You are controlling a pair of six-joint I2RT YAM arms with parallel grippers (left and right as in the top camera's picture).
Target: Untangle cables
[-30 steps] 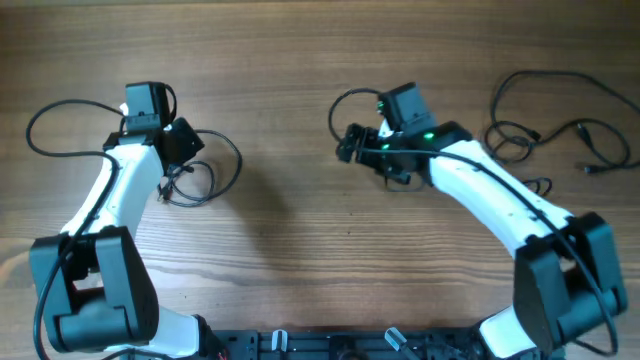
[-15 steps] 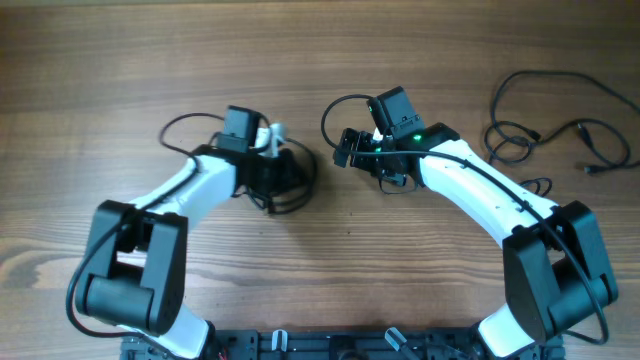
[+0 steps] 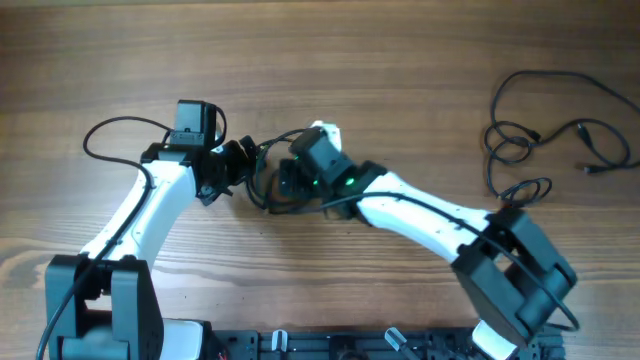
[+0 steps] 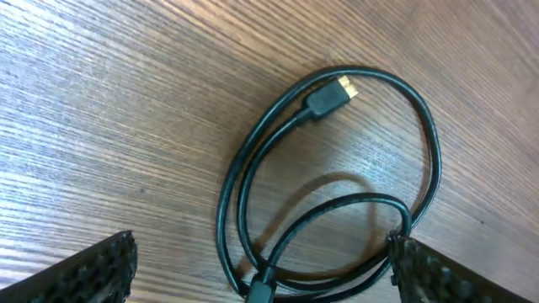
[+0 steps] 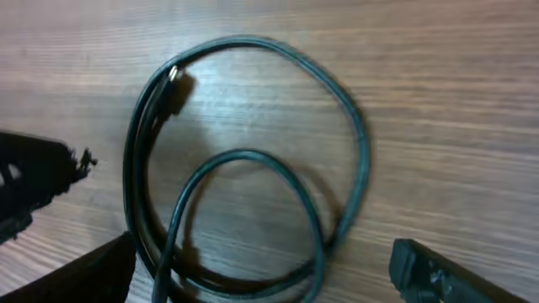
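Note:
One of the cables, a thin black cord coiled in loose loops, lies flat on the wooden table between my two grippers. The left wrist view shows its loops and a gold-tipped plug. My left gripper is open, a finger on each side of the coil, holding nothing. In the overhead view it sits at the coil's left edge. My right gripper is open too and hovers over the same coil; from above it is at the coil's right side.
More loose black cables sprawl at the table's far right, with a small loop beyond the right arm's elbow. The left gripper's black body shows at the left edge of the right wrist view.
The left gripper has opened and let go of the coil, which now rests on the table. The right arm has swung left over that coil.

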